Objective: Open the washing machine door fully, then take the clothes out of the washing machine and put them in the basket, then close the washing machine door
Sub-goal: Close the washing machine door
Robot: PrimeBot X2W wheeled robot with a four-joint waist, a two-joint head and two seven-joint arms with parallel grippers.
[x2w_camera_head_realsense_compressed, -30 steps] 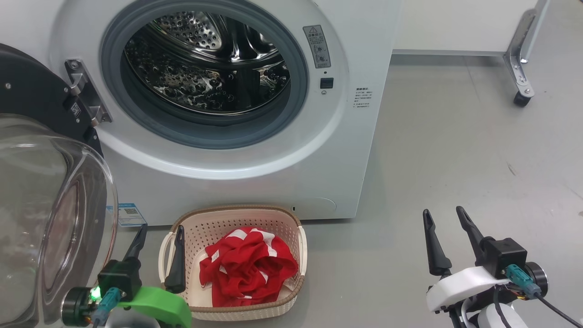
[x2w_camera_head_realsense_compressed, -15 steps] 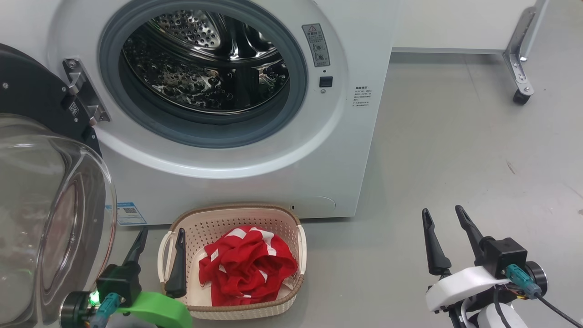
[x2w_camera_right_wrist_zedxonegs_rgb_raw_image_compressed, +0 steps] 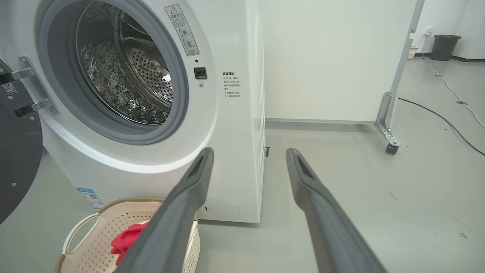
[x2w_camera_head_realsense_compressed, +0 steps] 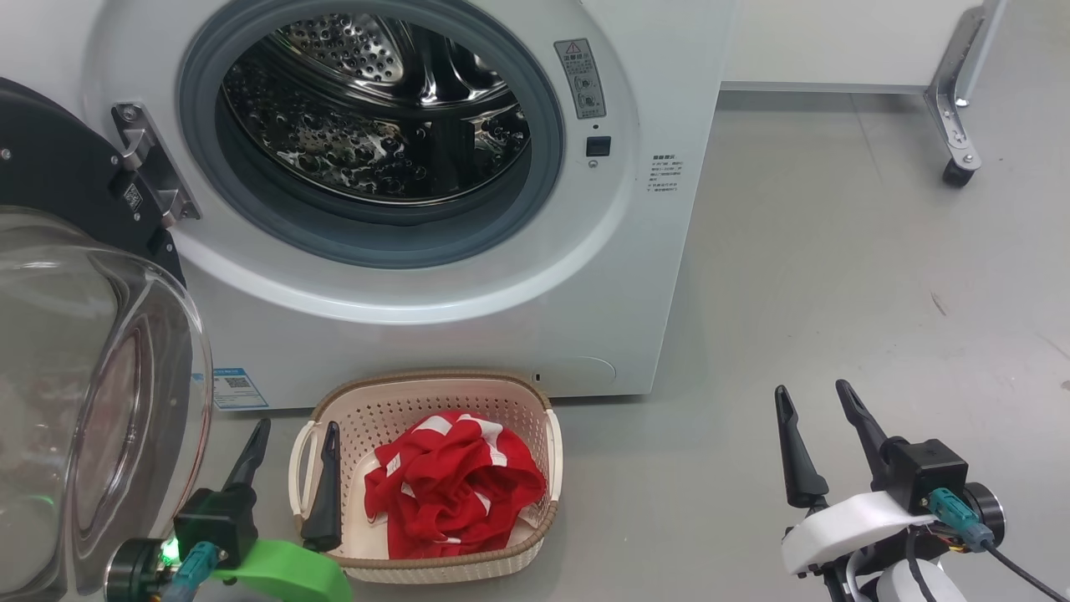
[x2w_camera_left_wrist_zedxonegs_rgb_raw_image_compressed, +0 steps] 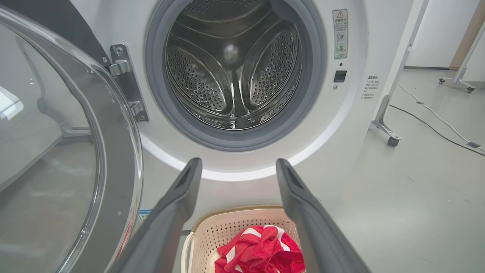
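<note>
The white washing machine (x2w_camera_head_realsense_compressed: 585, 276) stands with its round mouth uncovered, and its steel drum (x2w_camera_head_realsense_compressed: 376, 109) looks bare inside. The washing machine door (x2w_camera_head_realsense_compressed: 84, 376) hangs swung out at the left, glass bowl toward me. On the floor in front sits the cream basket (x2w_camera_head_realsense_compressed: 535, 401) holding the red clothes (x2w_camera_head_realsense_compressed: 451, 485) with white patches. My left gripper (x2w_camera_head_realsense_compressed: 292, 431) is open, raised well above the basket's height, nothing between its fingers. My right gripper (x2w_camera_head_realsense_compressed: 812, 395) is open over bare floor at the right. The left wrist view looks into the drum (x2w_camera_left_wrist_zedxonegs_rgb_raw_image_compressed: 235, 64) over the basket (x2w_camera_left_wrist_zedxonegs_rgb_raw_image_compressed: 227, 227) and clothes (x2w_camera_left_wrist_zedxonegs_rgb_raw_image_compressed: 261, 250).
A white panel on a metal leg with a castor (x2w_camera_head_realsense_compressed: 957, 171) stands at the back right. A cable (x2w_camera_right_wrist_zedxonegs_rgb_raw_image_compressed: 447, 121) runs along the floor and a dark bin (x2w_camera_right_wrist_zedxonegs_rgb_raw_image_compressed: 445, 47) stands far off. A blue sticker (x2w_camera_head_realsense_compressed: 234, 386) marks the machine's lower left front.
The head view has shifted slightly, so the machine and basket sit a little higher. My left gripper has barely moved; the right gripper holds still.
</note>
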